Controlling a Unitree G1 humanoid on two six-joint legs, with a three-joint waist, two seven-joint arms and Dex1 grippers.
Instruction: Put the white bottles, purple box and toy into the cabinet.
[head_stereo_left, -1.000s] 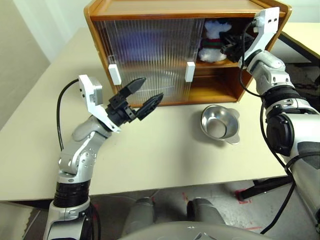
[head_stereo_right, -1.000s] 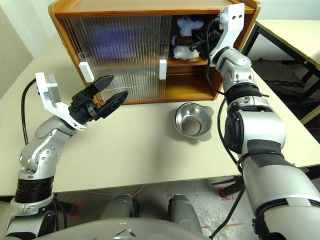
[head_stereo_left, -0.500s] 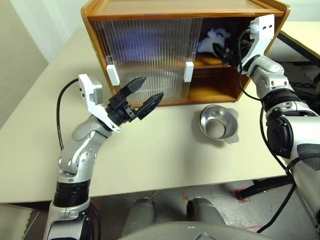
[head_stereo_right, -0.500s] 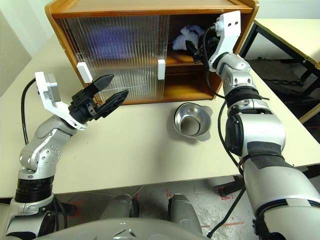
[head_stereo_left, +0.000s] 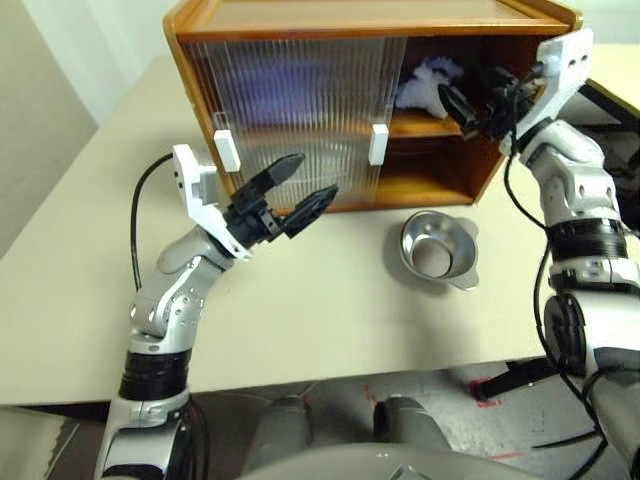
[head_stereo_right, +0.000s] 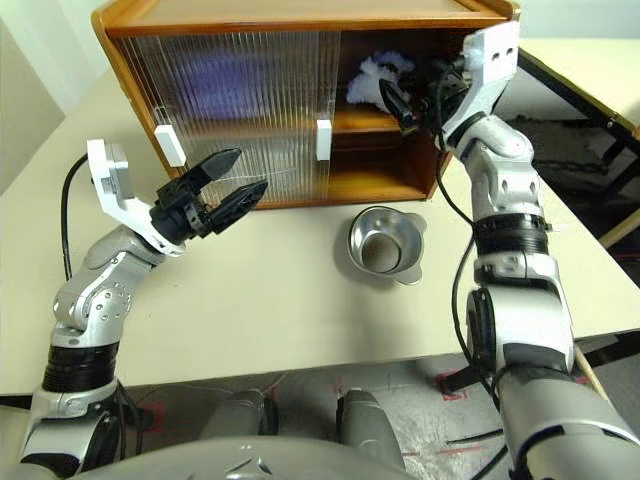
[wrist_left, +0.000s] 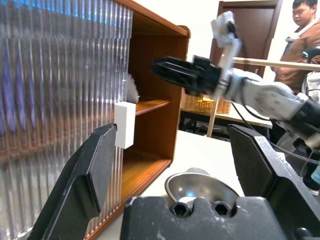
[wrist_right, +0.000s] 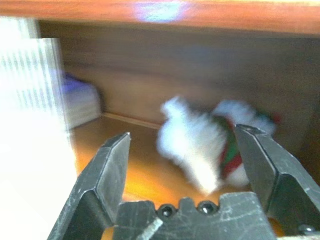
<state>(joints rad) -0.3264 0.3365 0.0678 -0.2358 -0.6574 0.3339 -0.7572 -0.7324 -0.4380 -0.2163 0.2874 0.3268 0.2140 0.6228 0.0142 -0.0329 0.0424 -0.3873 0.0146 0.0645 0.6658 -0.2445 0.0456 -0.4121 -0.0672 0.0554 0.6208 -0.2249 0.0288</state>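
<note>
The cabinet (head_stereo_left: 350, 20) stands at the back of the table, its two ribbed doors slid left and its right side uncovered. On the middle shelf there lies the toy (head_stereo_left: 425, 82), tipped on its side, its scarf showing in the right wrist view (wrist_right: 227, 150). My right gripper (head_stereo_left: 455, 108) is open at that opening, the toy just before its fingers. A purple blur behind the ribbed door is the purple box (head_stereo_left: 290, 85), also seen on the shelf as the purple box (wrist_right: 80, 97). The white bottles are hidden. My left gripper (head_stereo_left: 314, 175) hangs open and empty before the doors.
A shiny metal bowl (head_stereo_left: 438, 250) sits on the table in front of the cabinet's open side. The doors' white handles (head_stereo_left: 379, 143) are near the cabinet's left end and near the middle. A person (wrist_left: 300, 40) stands beyond a second table (head_stereo_right: 590, 60) at the right.
My right gripper has opened, let go of the toy and moved a little. The toy has tipped over on the shelf. The left arm has kept still.
</note>
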